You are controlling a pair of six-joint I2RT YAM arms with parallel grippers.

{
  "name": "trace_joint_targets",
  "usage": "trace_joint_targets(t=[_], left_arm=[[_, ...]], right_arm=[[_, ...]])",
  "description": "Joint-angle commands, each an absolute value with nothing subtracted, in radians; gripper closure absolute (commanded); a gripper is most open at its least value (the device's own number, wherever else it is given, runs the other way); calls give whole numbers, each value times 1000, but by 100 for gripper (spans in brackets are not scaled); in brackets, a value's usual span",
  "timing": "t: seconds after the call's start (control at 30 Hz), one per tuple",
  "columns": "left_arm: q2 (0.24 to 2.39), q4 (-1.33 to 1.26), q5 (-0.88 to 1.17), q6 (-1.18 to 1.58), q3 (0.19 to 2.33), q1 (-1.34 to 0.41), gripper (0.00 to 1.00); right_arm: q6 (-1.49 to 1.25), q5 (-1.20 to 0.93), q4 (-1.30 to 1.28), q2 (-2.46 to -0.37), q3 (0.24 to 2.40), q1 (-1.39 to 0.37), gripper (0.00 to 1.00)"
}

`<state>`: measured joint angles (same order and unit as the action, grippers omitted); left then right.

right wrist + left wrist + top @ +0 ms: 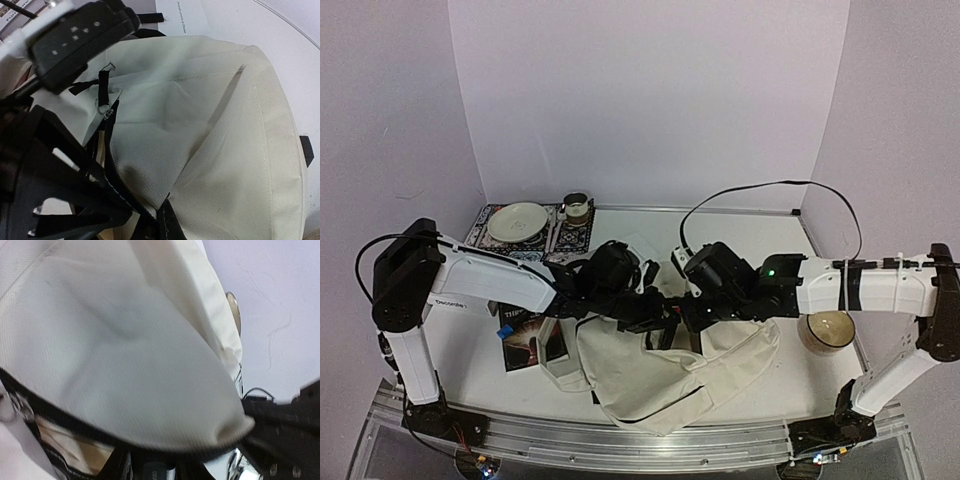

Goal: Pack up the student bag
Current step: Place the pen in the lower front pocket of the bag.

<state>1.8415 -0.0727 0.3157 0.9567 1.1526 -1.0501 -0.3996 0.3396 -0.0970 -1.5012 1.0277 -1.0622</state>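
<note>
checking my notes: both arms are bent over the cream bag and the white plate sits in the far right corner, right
Not quite: the top external view shows the white plate in the far left corner, not the right. The left arm and right arm do bend over the cream bag.

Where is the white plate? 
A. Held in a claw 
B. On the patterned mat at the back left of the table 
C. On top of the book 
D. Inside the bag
B: the top view shows the white plate lying on the patterned mat at the back left of the table. It is apart from the student bag, which lies near the front edge.
</note>
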Motion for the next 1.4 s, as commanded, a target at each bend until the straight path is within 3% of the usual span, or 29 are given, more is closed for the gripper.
trace_joint_targets(t=[0.0,0.27,0.6,1.0,1.27,1.37], left_arm=[[1890,-133,251,1062,1221,-1040,84],[1934,-180,157,1208,1278,-1042,78],[1978,-222,217,1250,1318,-1052,50],[1773,-202,195,1047,1130,-1052,46],[1614,79,143,823,1105,-1051,43],[1520,185,37,762,1055,-1051,43]], right_arm=[[-425,313,-15,-1441,1018,-1075,100],[-431,296,-9,-1444,1011,-1077,100],[-423,307,17,-1447,1006,-1077,100],[-411,355,8,-1449,982,-1077,100],[-415,382,0,-1438,963,-1077,100],[-414,384,-27,-1432,963,-1078,100]])
